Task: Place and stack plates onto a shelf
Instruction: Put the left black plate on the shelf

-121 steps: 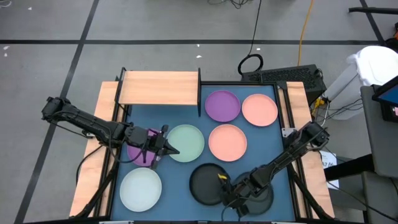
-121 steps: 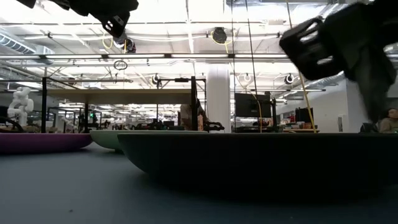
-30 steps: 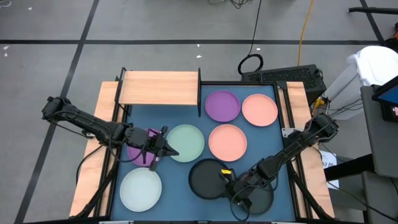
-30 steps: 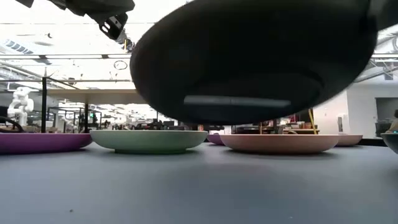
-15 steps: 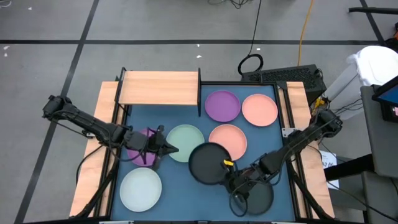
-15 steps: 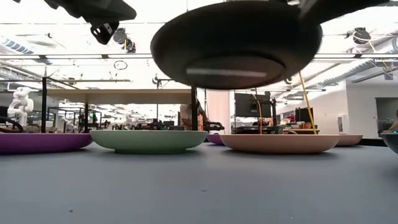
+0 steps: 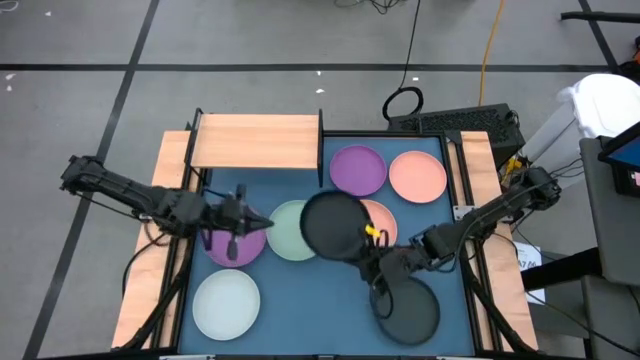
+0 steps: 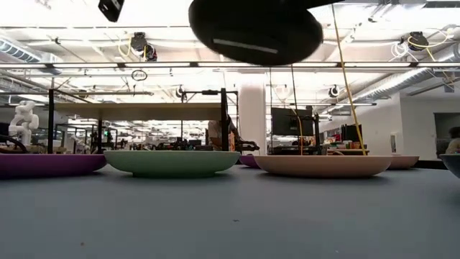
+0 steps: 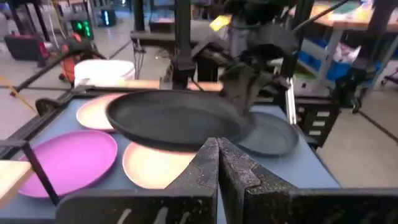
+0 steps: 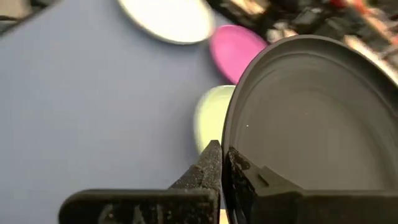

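The right tool [image 7: 370, 240] is clamped on the rim of a black plate [image 7: 334, 226], and that plate rides high above the surface [image 7: 290, 300], hanging at centre frame in the overhead view over the gap between the pale green plate [image 7: 287, 232] and a pink plate [image 7: 383, 218]. From the level camera its dark underside floats up at the top of the frame, well clear of everything below. The shelf [image 7: 255, 141] waits bare at the upper left of the overhead view, still well apart from the carried plate. The left tool [image 7: 258, 217] hovers at the left of centre, over the near purple plate [image 7: 232, 246], its fingers pressed together on nothing. The second black plate [image 7: 408, 310] lies at lower right, the whitish plate [image 7: 226, 304] at lower left, and a second purple plate [image 7: 358, 170] and a second pink plate [image 7: 417, 176] sit at upper right. To do this carry well, I'd say: keep the plate level, since a rim pinch can let it tip, and keep the height so it passes over the green plate and the shelf's black frame post. Watch that left arm; it sits close beside the path. Then come down flat on the wood toward one side, leaving room for a second stack.
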Action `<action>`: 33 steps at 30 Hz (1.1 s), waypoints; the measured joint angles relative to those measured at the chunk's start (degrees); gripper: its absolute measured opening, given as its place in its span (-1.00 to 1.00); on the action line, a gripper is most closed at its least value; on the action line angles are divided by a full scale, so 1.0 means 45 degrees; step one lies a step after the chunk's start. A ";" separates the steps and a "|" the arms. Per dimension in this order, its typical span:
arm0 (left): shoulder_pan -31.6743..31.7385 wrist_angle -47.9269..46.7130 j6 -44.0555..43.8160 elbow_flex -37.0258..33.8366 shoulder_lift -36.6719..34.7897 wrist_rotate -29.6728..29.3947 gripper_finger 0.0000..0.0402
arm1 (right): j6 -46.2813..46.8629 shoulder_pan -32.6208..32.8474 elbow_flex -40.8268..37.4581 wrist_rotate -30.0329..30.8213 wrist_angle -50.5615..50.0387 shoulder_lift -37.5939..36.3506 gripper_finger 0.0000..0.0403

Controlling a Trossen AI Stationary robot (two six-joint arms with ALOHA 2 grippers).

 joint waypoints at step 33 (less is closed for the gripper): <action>-0.1030 0.2664 -0.1409 -0.3745 -0.0480 0.0163 -0.99 | -0.4256 -0.6793 0.5629 -0.3420 0.1649 0.1403 -1.00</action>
